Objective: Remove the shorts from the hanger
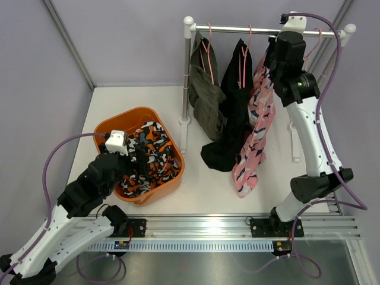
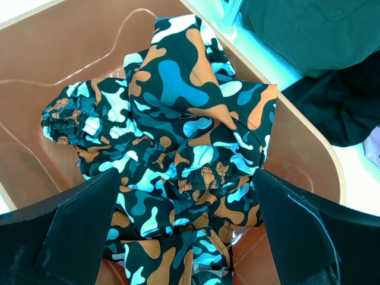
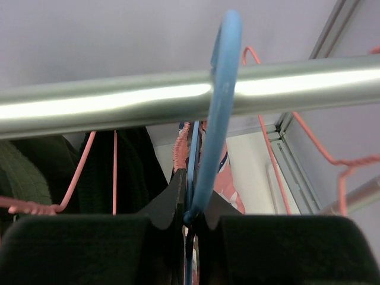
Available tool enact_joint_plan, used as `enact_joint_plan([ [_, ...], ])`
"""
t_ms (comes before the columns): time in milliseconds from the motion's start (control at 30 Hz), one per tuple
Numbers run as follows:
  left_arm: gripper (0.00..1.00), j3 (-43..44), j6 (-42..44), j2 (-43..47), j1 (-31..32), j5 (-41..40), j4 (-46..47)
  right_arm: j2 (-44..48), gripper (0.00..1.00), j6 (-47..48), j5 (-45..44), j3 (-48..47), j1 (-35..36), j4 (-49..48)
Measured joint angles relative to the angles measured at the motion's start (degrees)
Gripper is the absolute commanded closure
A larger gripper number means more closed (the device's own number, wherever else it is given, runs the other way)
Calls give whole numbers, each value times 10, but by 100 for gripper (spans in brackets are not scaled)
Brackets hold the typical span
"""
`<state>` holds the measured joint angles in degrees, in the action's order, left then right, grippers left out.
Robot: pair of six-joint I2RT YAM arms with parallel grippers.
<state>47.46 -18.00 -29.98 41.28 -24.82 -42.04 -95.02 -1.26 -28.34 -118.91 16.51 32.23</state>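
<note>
Three shorts hang from the rail (image 1: pixel 249 28): olive green (image 1: pixel 206 95), black (image 1: pixel 231 119) and pink patterned (image 1: pixel 256 136). My right gripper (image 1: pixel 274 44) is up at the rail above the pink shorts. In the right wrist view the gripper (image 3: pixel 191 205) is shut on the neck of a blue hanger (image 3: pixel 222 89), whose hook sits over the rail (image 3: pixel 119 101). The camouflage shorts (image 1: pixel 151 155) lie crumpled in the orange basin (image 1: pixel 119 119). My left gripper (image 2: pixel 184 202) hovers open just above them, its fingers (image 2: pixel 77 225) apart on either side of the camouflage shorts (image 2: pixel 184 119).
Pink wire hangers (image 1: pixel 209 53) carry the olive and black shorts, and another pink hanger (image 1: pixel 314 44) hangs at the rail's right end. The rack's white post (image 1: pixel 187 71) stands right beside the basin. Purple walls close in behind and at the sides.
</note>
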Motion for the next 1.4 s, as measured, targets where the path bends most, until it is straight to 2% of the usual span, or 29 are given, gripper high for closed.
enact_joint_plan([
  [200,1,0,0,0,0,0,0,61,100,0,-6,0,0,21],
  [467,1,0,0,0,0,0,0,171,100,-40,28,30,0,116],
  [567,1,0,0,0,0,1,0,244,100,-61,76,60,0,153],
  [800,1,1,1,-2,0,13,2,391,100,-97,265,66,0,189],
  [1033,1,22,10,-20,0,24,3,440,100,-116,385,27,0,199],
  [1200,1,74,16,-39,0,41,3,432,100,-127,453,-9,0,206],
  [1400,2,229,8,-123,0,97,34,429,100,-144,526,63,0,190],
])
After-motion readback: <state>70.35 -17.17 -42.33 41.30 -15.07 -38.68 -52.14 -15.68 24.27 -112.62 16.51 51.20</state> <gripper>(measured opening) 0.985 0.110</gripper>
